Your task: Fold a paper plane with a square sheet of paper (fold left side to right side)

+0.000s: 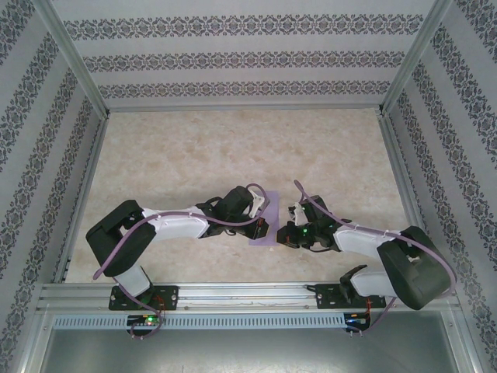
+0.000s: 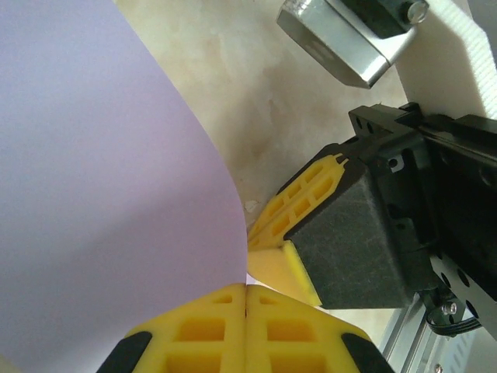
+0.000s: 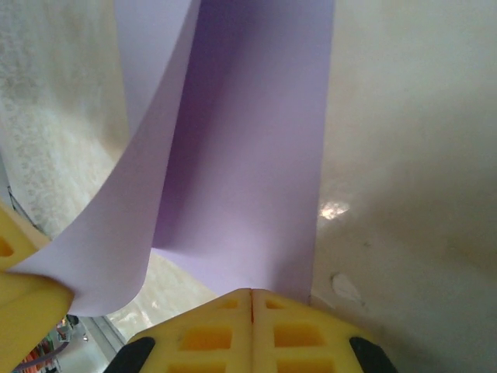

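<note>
Between left hand (image 2: 246, 294), right hand (image 3: 252, 297): square sheet of paper (image 3: 256, 140), pinched.

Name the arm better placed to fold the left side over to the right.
Left, probably. The left gripper pinches the raised flap of the square sheet of paper; the right gripper, shut, sits by its right edge.

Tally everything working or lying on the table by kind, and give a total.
Lavender-purple square sheet of thin paper: 1
Yellow-fingered two-finger grippers: 2 (left gripper, right gripper)
Total: 3
</note>
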{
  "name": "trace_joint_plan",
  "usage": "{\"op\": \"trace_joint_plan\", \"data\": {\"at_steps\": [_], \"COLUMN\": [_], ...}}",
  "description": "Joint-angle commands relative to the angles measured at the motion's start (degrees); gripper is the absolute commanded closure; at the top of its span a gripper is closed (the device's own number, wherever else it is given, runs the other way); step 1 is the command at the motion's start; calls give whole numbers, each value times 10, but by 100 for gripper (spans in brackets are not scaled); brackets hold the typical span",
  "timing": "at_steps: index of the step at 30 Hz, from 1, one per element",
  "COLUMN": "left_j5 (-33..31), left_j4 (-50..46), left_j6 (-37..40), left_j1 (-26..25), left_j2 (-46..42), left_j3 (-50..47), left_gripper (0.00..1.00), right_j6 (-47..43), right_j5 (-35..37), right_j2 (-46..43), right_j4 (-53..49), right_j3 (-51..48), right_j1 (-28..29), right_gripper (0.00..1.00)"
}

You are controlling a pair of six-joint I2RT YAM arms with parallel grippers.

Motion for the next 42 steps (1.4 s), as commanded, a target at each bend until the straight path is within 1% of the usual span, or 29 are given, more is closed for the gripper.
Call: {"op": "trace_joint_plan", "data": {"at_steps": [1,8,10,14,20,30,35,42], "left_j5": [3,3,4,17,47,58,66,77], "left_j4": [7,-13,-27,-36,-60,-88,-121,-164], "left_j6": [16,25,32,42,60,87,105,133], "left_j1": [10,19,23,33,51,71,78,86], "left_j2": [7,4,4,6,24,54,67,81], "left_j3": [12,12,15,18,34,60,77,100], "left_gripper": [100,100,100,100,100,98,95,93], "right_j6": [1,-15,-22,-37,-45,-60,-75,-85], "right_j5": [17,27,34,44,42,53,65,66], "right_j2": [15,30,28,26,26,26,24,32], "right_j4": [6,-29,-42,-72,-81,-112,-136,-141], "right_j3": [3,3,20,28,34,46,57,67], "right_j1": [7,8,8,8,8,8,7,7], "right_gripper": [100,100,100,100,100,100,100,100]}}
